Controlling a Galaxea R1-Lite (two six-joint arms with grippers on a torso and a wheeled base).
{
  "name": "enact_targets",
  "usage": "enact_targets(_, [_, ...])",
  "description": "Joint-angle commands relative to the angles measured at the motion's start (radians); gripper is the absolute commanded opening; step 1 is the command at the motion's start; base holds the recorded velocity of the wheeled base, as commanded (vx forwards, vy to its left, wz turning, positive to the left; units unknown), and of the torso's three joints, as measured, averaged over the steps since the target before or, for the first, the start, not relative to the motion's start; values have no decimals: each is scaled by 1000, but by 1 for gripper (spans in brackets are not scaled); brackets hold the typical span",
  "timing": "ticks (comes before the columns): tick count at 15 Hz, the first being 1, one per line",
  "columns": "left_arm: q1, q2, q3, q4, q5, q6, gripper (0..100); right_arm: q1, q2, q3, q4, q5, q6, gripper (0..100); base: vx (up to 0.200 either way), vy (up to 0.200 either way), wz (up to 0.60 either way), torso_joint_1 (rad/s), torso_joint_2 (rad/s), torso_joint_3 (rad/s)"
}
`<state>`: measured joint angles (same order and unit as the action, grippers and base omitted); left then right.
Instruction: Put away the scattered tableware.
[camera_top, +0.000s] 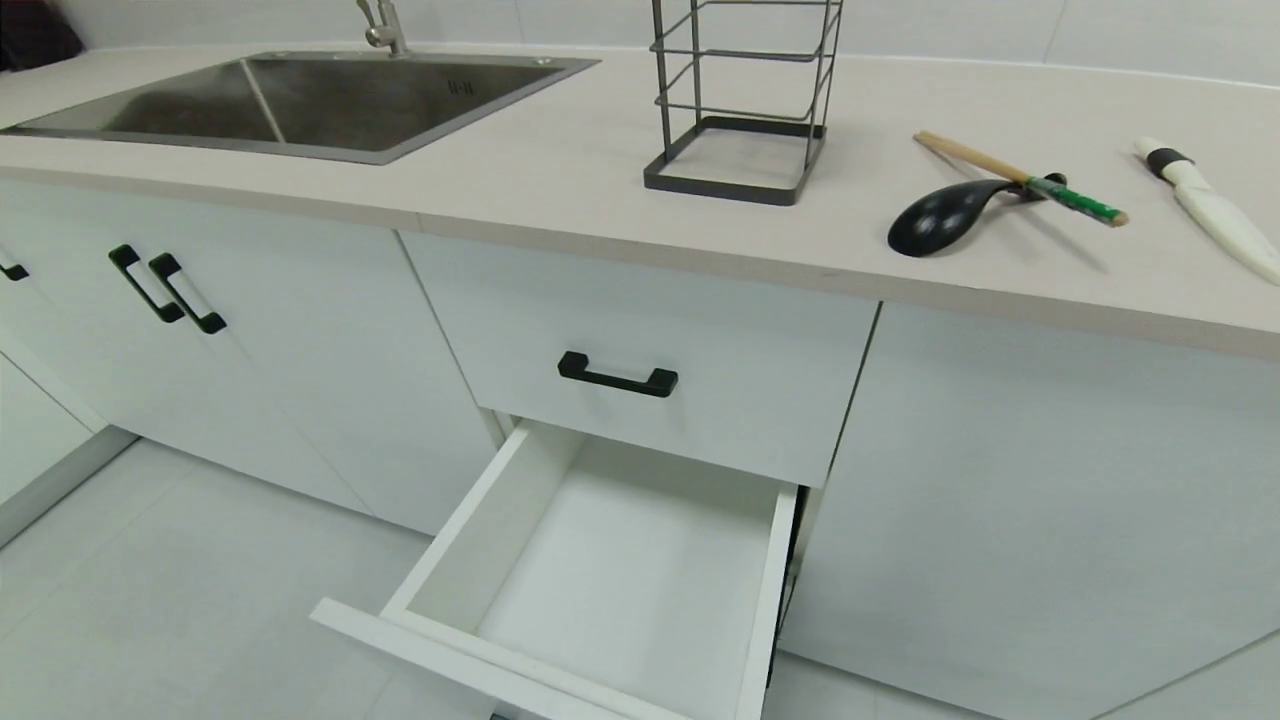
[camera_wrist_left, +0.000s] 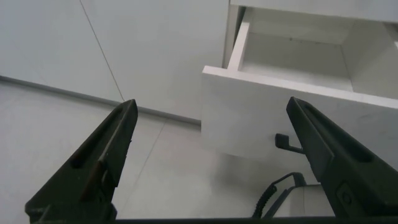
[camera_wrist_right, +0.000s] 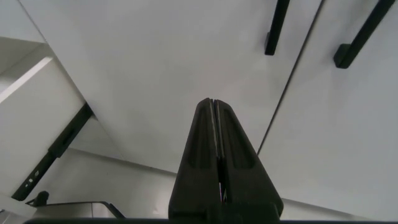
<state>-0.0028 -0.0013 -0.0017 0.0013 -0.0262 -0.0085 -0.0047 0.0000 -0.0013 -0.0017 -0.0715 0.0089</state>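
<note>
L gripper (camera_wrist_left: 211, 107) spread wide, holding nothing, 1 pulled-out drawer (camera_wrist_left: 267, 93) ahead between its jaws; R gripper (camera_wrist_right: 214, 106) pressed closed, holding nothing, 2 handles (camera_wrist_right: 277, 28) beyond; 1 spoon (camera_top: 935, 215), 1 knife (camera_top: 1215, 210).

Beige tabletop (camera_top: 560, 180) over white cabinets (camera_top: 300, 380) with black handles (camera_top: 165, 290); steel sink (camera_top: 300, 100) inset at left. Pale tiled floor (camera_top: 150, 600); white wall (camera_top: 1000, 30) behind.

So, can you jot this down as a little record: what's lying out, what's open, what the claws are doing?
On counter: black spoon, chopsticks across its handle, white knife apart to the right
Also there: wire rack, sink
Lower drawer: pulled open
Upper drawer: closed
Left claw: open, low before the open drawer
Right claw: shut, facing cabinet doors
</note>
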Motion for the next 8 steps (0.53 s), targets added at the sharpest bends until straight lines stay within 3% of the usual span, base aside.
enact_targets(1, [0,1,0,-1,0,-1,100,0,2,1,0,-1,-1,0,0,0,0,251,-159,-188])
enact_targets(8, [0,1,0,-1,0,-1,100,0,2,1,0,9,-6,0,0,0,0,216,-550,-209])
